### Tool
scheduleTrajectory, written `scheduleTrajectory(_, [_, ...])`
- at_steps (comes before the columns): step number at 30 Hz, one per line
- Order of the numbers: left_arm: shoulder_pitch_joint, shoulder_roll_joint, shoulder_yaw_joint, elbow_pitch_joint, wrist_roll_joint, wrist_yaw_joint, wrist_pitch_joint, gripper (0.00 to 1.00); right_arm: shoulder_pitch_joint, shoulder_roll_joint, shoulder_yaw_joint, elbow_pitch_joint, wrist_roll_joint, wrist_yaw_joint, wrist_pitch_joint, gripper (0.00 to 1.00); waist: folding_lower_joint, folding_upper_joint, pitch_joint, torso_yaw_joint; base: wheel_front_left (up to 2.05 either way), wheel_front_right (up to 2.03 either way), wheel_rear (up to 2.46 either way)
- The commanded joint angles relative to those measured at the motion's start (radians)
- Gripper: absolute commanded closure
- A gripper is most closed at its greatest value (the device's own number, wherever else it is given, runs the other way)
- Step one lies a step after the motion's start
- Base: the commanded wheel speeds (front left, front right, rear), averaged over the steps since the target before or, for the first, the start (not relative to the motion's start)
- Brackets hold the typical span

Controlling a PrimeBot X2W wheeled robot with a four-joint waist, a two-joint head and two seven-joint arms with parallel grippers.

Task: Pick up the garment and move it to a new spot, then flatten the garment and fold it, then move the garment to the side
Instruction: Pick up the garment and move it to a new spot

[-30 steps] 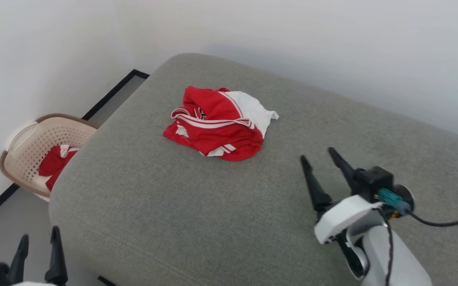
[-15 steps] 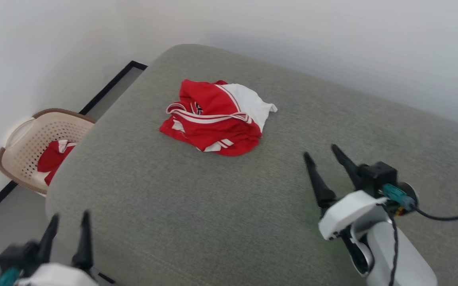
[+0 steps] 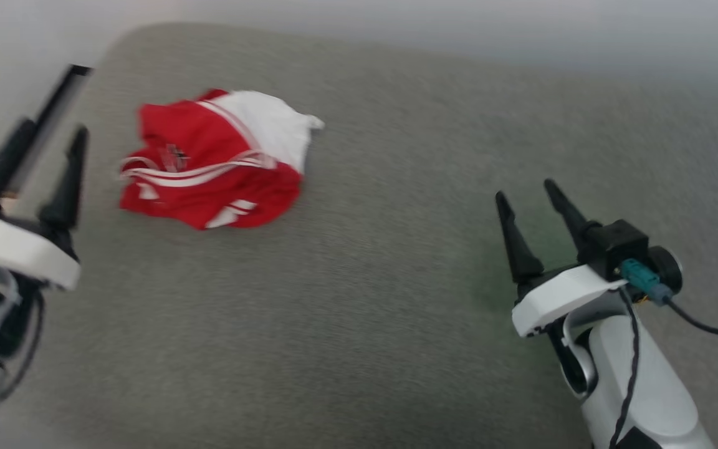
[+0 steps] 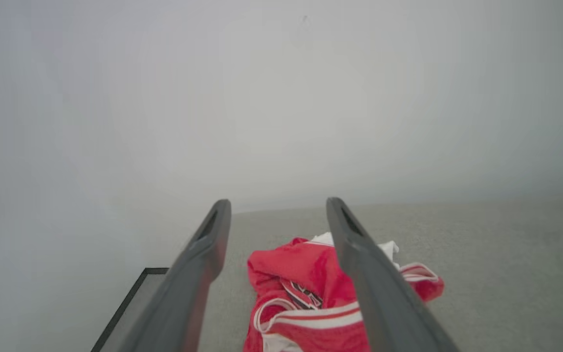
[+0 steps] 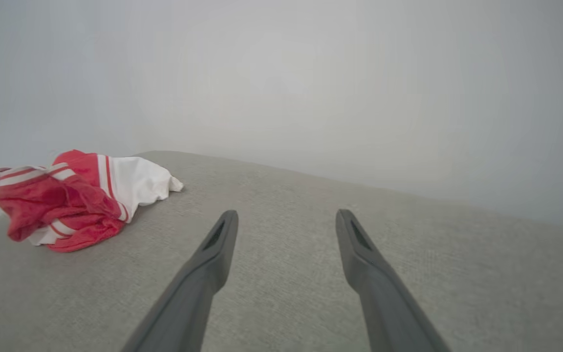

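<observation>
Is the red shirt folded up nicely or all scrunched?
Scrunched. The red shirt lies in a bunched heap on the grey cushion, its white sleeve poking out and stripes twisted.

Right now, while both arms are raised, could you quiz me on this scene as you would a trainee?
1. True or false: the left gripper is holding the garment.
2. Which gripper is nearer the garment on the grey cushion? A: left. B: right.
3. Fill in: the right gripper is ____ (open or shut).
Key: 1 false; 2 A; 3 open.
</observation>
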Motion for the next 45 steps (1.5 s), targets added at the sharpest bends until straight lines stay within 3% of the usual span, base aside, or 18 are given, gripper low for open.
scheduleTrajectory(1, [-0.049,0.033,-0.047,0.028,-0.061,0.003,-0.005,0.00,-0.017,0.000,-0.004,-0.017,0.006,0.000,-0.005,0.00,0.0000,0.0000,0.121,-0.123,0.00,0.00,0.00])
scheduleTrajectory(5, [-0.152,0.132,-0.193,0.088,-0.262,0.003,0.086,0.00,-0.031,0.001,-0.008,-0.053,0.040,0.000,-0.005,0.00,0.0000,0.0000,0.175,-0.192,0.00,0.00,0.00])
scheduleTrajectory(6, [-0.152,0.132,-0.193,0.088,-0.262,0.003,0.086,0.00,-0.031,0.001,-0.008,-0.053,0.040,0.000,-0.005,0.00,0.0000,0.0000,0.175,-0.192,0.00,0.00,0.00])
scheduleTrajectory(12, [-0.213,0.290,-0.359,0.066,-0.622,0.003,0.406,0.00,-0.042,0.002,0.012,-0.104,0.084,0.000,-0.005,0.00,0.0000,0.0000,0.229,-0.275,0.00,0.00,0.00])
scheduleTrajectory(15, [-0.209,0.351,-0.399,0.068,-0.721,0.003,0.511,0.00,-0.041,0.001,0.017,-0.123,0.099,0.000,-0.005,0.00,0.0000,0.0000,0.251,-0.304,0.00,0.00,0.00])
scheduleTrajectory(19, [-0.209,0.385,-0.432,0.108,-0.782,0.003,0.568,0.00,-0.041,0.002,0.022,-0.145,0.106,0.000,-0.005,0.00,0.0000,0.0000,0.285,-0.333,0.00,0.00,0.00])
scheduleTrajectory(25, [-0.205,0.360,-0.492,0.169,-0.821,0.003,0.617,0.00,-0.053,0.002,0.024,-0.173,0.109,0.000,-0.005,0.00,0.0000,0.0000,0.323,-0.359,0.00,0.00,0.00])
scheduleTrajectory(26, [-0.205,0.354,-0.500,0.171,-0.827,0.003,0.620,0.19,-0.053,0.002,0.024,-0.176,0.108,0.000,-0.005,0.00,0.0000,0.0000,0.326,-0.361,0.00,0.00,0.00])
scheduleTrajectory(27, [-0.207,0.350,-0.507,0.168,-0.826,0.003,0.621,0.64,-0.053,0.002,0.024,-0.178,0.108,0.000,-0.005,0.00,0.0000,0.0000,0.327,-0.362,0.00,0.00,0.00])
scheduleTrajectory(28, [-0.210,0.348,-0.510,0.164,-0.824,0.003,0.609,0.93,-0.053,0.002,0.023,-0.181,0.109,0.000,-0.005,0.00,0.0000,0.0000,0.326,-0.363,0.00,0.00,0.00])
scheduleTrajectory(29, [-0.215,0.348,-0.510,0.163,-0.820,0.003,0.590,1.00,-0.052,0.002,0.022,-0.183,0.109,0.000,-0.005,0.00,0.0000,0.0000,0.324,-0.364,0.00,0.00,0.00])
scheduleTrajectory(39, [-0.295,0.382,-0.485,0.109,-0.790,0.002,0.303,1.00,-0.015,0.001,0.026,-0.162,0.144,0.000,-0.005,0.00,0.0000,0.0000,0.185,-0.368,0.00,0.00,0.00])
scheduleTrajectory(45, [-0.316,0.389,-0.539,-0.072,-0.779,0.002,0.257,1.00,0.023,0.001,0.021,-0.158,0.180,0.000,-0.005,0.00,0.0000,0.0000,0.112,-0.397,0.00,0.00,0.00])
